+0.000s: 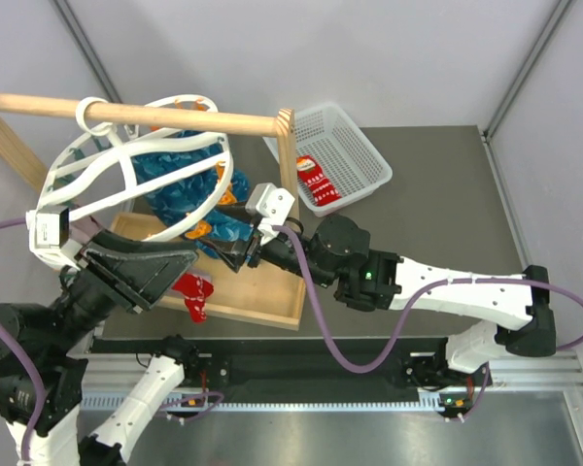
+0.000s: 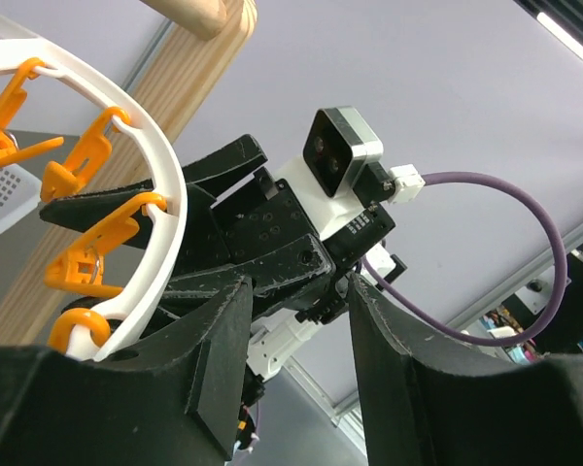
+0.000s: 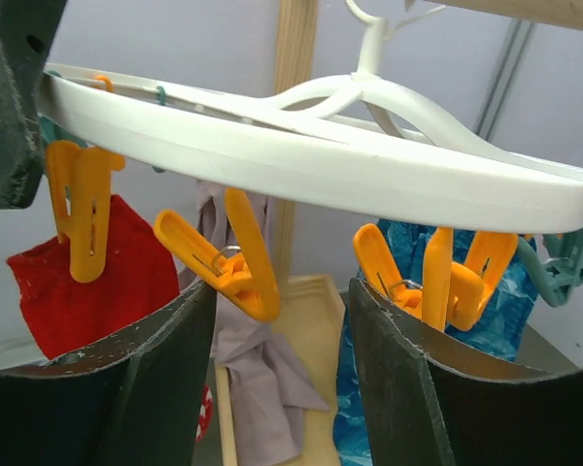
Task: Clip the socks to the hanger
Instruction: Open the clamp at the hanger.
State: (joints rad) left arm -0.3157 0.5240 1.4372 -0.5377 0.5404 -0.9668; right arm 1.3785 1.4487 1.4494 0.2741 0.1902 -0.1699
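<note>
the soft, light sock (image 3: 126,282) is dangling under the hanger (image 3: 321,165) rim, likely wanting a cuff pinch, while the spread right gripper (image 3: 282,291) is straddling a clip (image 3: 238,267) and the left gripper (image 2: 296,291) is gaping empty.

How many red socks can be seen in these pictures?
2. One red sock hangs below the hanger's near rim, over the wooden tray; the other sock lies in the white basket. More may be hidden behind the blue cloths.

White arms (image 1: 466,291), black joints (image 1: 345,243), purple cables (image 2: 486,179), black right claw (image 3: 282,330).
</note>
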